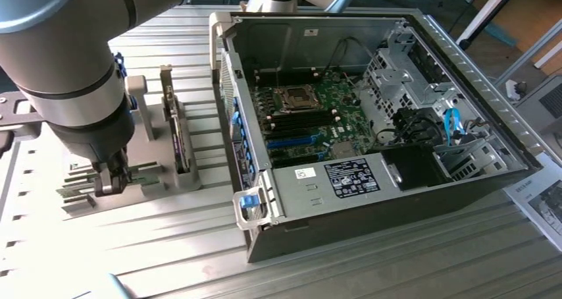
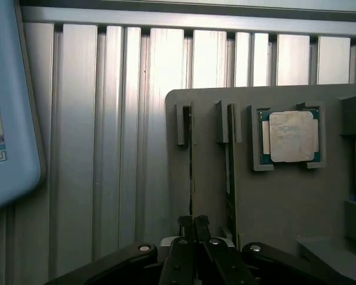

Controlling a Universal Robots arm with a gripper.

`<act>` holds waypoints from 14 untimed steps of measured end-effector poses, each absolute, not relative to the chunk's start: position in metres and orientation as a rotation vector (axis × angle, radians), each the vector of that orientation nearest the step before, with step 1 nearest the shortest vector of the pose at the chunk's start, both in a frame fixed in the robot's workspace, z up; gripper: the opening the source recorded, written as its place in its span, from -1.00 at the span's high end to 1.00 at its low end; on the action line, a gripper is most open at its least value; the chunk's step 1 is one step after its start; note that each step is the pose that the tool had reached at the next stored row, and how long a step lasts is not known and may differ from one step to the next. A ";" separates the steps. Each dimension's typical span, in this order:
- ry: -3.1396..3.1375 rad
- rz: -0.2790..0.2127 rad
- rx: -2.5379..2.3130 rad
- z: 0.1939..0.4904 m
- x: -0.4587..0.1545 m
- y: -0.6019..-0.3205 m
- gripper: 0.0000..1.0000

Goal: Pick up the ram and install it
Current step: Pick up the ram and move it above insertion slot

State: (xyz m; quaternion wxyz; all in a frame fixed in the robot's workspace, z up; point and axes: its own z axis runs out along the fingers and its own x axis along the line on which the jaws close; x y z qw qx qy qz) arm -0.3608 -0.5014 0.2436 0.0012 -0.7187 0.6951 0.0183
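The ribbed metal surface (image 1: 176, 246) carries a grey holder (image 2: 273, 196). The end effector (image 2: 194, 228) pinches the ram (image 2: 191, 154), which is just clear of the holder's outermost slot. A second stick (image 2: 230, 172) stands in the holder's next slot, with a processor chip (image 2: 289, 136) beyond it. An open computer case (image 1: 351, 114) sits beside the holder.

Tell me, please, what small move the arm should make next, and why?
Probably lift straight up: the pincer looks shut on the ram, which is held edge-on just above its slot in the holder, beside a second stick. A straight pull should raise it without binding or knocking that neighbour.
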 end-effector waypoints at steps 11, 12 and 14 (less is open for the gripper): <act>2.182 0.057 -2.256 0.276 -0.361 -0.501 0.76; 2.182 0.057 -2.256 0.279 -0.361 -0.501 0.76; 2.182 0.057 -2.256 0.285 -0.361 -0.501 0.76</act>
